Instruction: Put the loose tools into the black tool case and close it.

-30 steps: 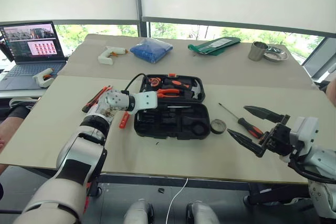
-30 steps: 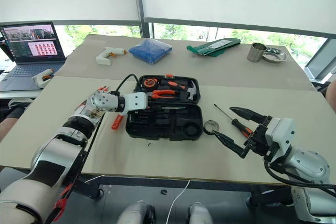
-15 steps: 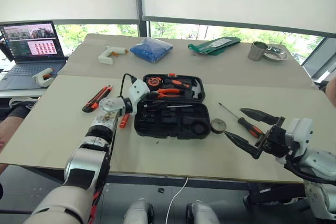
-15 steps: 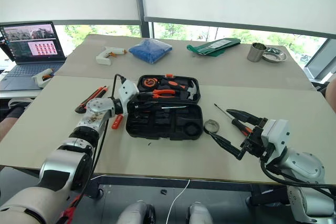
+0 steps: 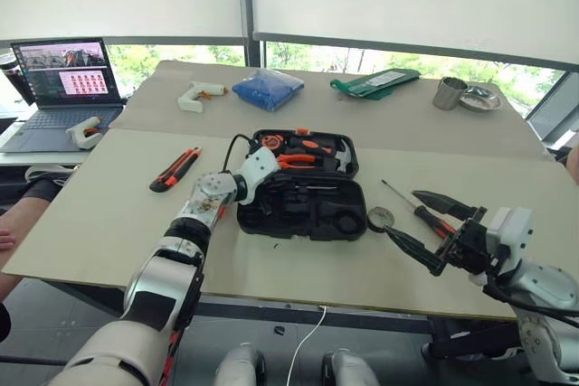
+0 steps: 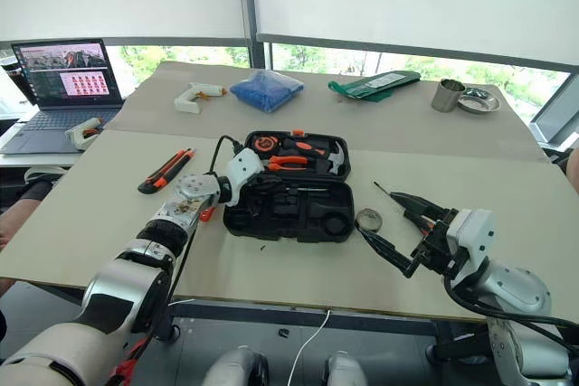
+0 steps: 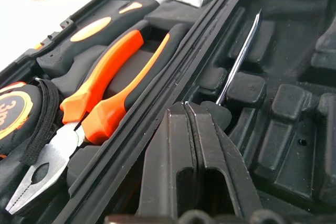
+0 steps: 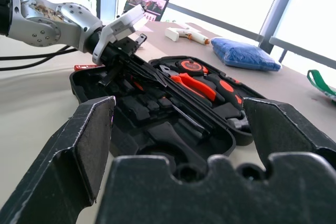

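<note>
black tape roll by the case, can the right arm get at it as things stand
Probably yes. The right gripper is open, just beside the black tape roll, with one fingertip right at the roll's edge. The slim screwdriver lies close by and could get nudged.

Bright daylight from the windows [image 5: 407,56] behind the table [image 5: 109,214] — sky blown out white in the right wrist view. Head views sharp, shadows soft, mild curving at frame edges. Wrist views: near fingers soft, the black tool case [image 7: 273,77] interior dark — plier jaws slightly blurred.
</note>
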